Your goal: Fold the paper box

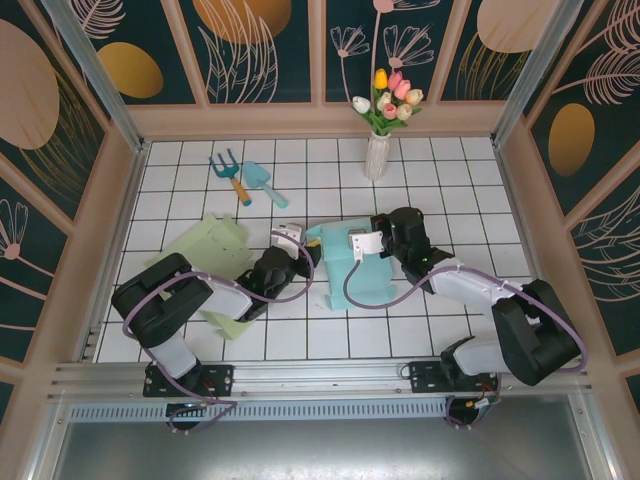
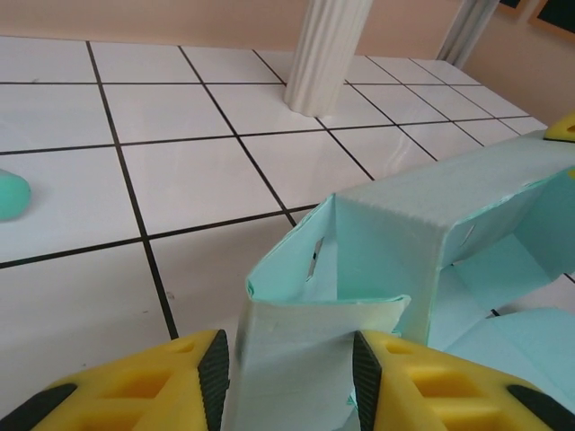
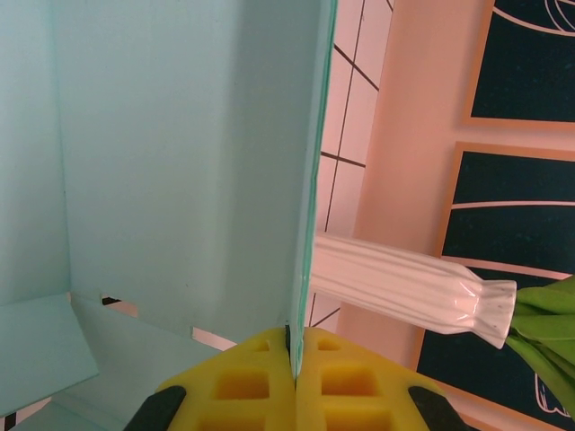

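Observation:
The teal paper box (image 1: 352, 272) stands partly folded in the middle of the tiled table. My left gripper (image 1: 303, 256) meets it from the left. In the left wrist view an end flap (image 2: 296, 350) of the box (image 2: 404, 238) shows in the gap of the left gripper (image 2: 290, 377), not gripped by the black pads (image 2: 214, 373). My right gripper (image 1: 360, 248) comes in from the right. In its wrist view the right gripper (image 3: 295, 355) is shut on the thin edge of an upright box wall (image 3: 180, 153).
A flattened light-green paper box (image 1: 212, 247) lies left of the teal one. A white vase (image 1: 376, 155) with tulips stands behind it, seen also as a ribbed vase (image 2: 323, 49) and vase (image 3: 404, 287). A garden fork (image 1: 230, 172) and trowel (image 1: 262, 182) lie far left. Walls enclose the table.

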